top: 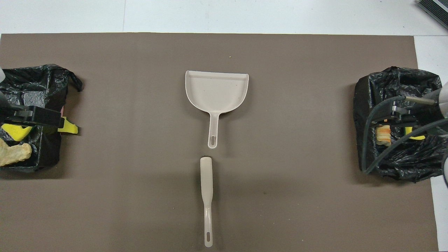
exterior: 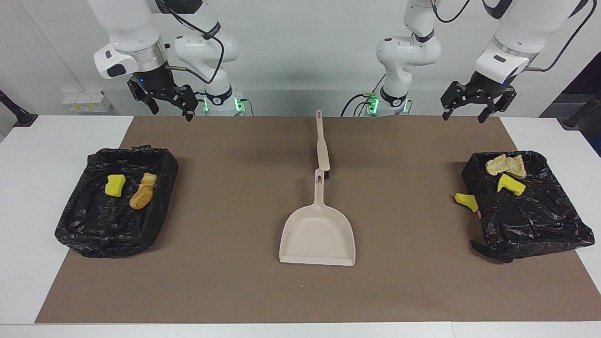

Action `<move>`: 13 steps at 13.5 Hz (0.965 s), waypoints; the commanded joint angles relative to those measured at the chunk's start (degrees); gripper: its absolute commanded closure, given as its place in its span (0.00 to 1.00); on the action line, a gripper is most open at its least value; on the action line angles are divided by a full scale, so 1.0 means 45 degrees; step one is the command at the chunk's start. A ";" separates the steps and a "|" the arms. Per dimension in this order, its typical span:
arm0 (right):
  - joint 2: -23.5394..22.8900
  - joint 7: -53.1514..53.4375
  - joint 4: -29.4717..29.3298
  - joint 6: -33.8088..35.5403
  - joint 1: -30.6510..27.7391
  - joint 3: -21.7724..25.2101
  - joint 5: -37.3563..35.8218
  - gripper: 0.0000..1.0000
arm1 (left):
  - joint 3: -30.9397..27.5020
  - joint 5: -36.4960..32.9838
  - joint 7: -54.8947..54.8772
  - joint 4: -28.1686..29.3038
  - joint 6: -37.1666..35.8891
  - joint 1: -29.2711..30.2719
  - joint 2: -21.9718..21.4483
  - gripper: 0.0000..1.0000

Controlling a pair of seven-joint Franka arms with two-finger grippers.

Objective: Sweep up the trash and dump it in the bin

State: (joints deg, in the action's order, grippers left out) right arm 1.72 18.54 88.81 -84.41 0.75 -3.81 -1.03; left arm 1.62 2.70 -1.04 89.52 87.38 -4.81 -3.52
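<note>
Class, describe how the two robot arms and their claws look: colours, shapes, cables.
Both arms are glossy white with rounded joints and black cables looped along them; green lights glow at their bases. The left claw and right claw are black, angular two-finger linkages below silver wrist rings.

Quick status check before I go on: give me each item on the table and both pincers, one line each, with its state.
Dustpan: flat on the mat, empty, unheld.
Brush: lying on the mat nearer the robots, in line with the dustpan's handle, unheld.
Bin at right arm's end: lined, holds scraps.
Bin at left arm's end: lined, holds scraps.
Yellow scrap: at that bin's edge, apparently outside.
Left pincer: open, raised, empty.
Right pincer: open, raised, empty.
</note>
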 commanded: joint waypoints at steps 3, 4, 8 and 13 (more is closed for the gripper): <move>0.0282 -0.0447 0.0381 -0.0343 -0.0088 0.0105 0.0229 0.00 | 0.0049 0.0045 0.0014 0.0516 0.0191 0.0112 -0.0330 0.00; 0.0282 -0.0447 0.0400 -0.0343 -0.0088 0.0105 0.0229 0.00 | 0.0049 0.0045 -0.0082 0.0653 0.0192 0.0112 -0.0447 0.00; 0.0282 -0.0447 0.0381 -0.0343 -0.0088 0.0105 0.0229 0.00 | -0.0028 0.0026 -0.0122 0.0558 0.0095 0.0113 -0.0429 0.00; 0.0282 -0.0447 0.0400 -0.0343 -0.0088 0.0105 0.0229 0.00 | -0.0029 -0.0521 -0.0083 0.0166 -0.0063 0.0093 -0.0487 0.00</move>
State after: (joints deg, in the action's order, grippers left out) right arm 1.72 18.54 88.84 -84.42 0.64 -3.74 -1.03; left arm 1.29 1.49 -1.03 90.17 87.39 -4.81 -4.92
